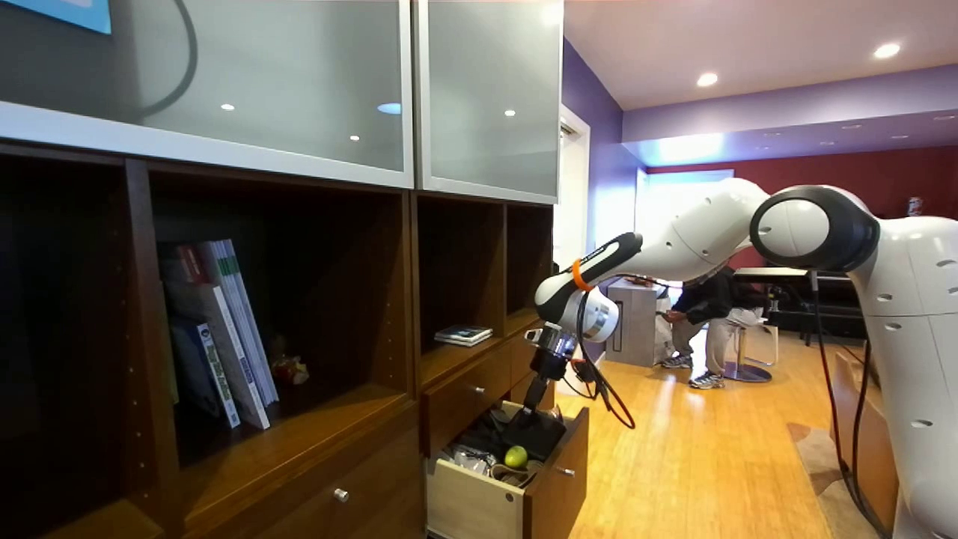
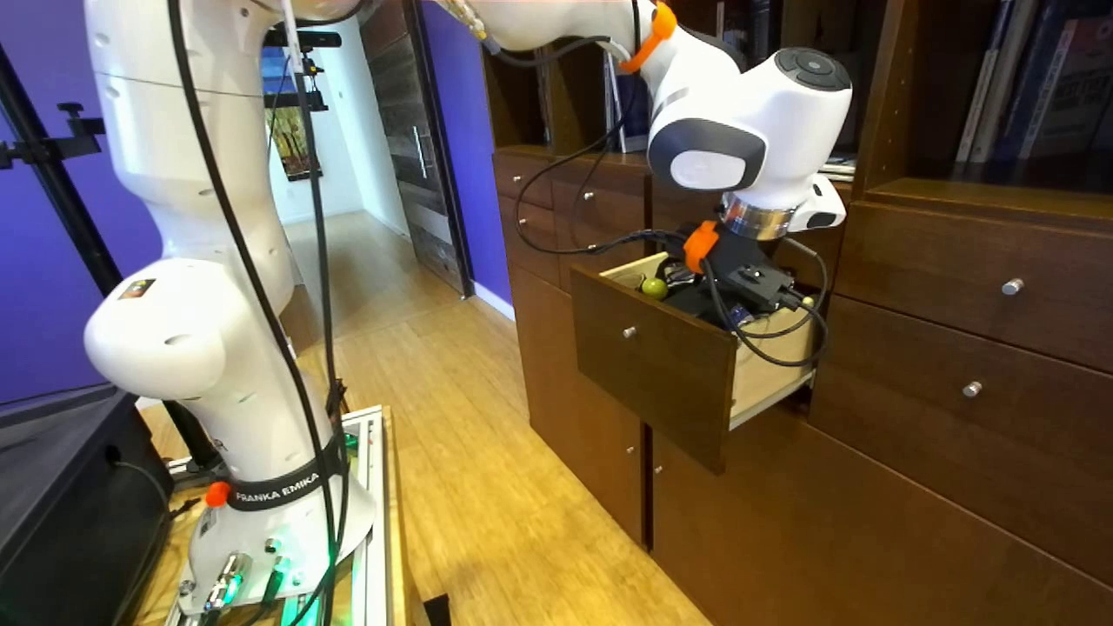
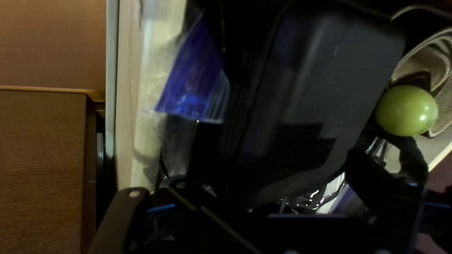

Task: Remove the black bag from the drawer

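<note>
The drawer (image 1: pixel 555 486) is pulled out of the brown cabinet; its dark front also shows in an exterior view (image 2: pixel 652 365), and its light side wall in the wrist view (image 3: pixel 125 88). The black bag (image 3: pixel 328 74) lies among other items inside it, its smooth face up; it also shows in both exterior views (image 1: pixel 542 430) (image 2: pixel 693 301). My gripper (image 1: pixel 528 409) points down into the drawer at the bag. In the wrist view the gripper (image 3: pixel 273 176) has its fingers spread apart, with the bag's near end between them. The fingertips are dark, and whether they touch the bag is unclear.
A yellow-green ball (image 3: pixel 406 110) and rolled brown fabric (image 3: pixel 430 67) lie beside the bag. A blue plastic packet (image 3: pixel 196 77) lies on its other side. A shut drawer (image 1: pixel 468 393) sits just above the open one. Cables hang from the wrist. A person (image 1: pixel 707 314) sits in the background.
</note>
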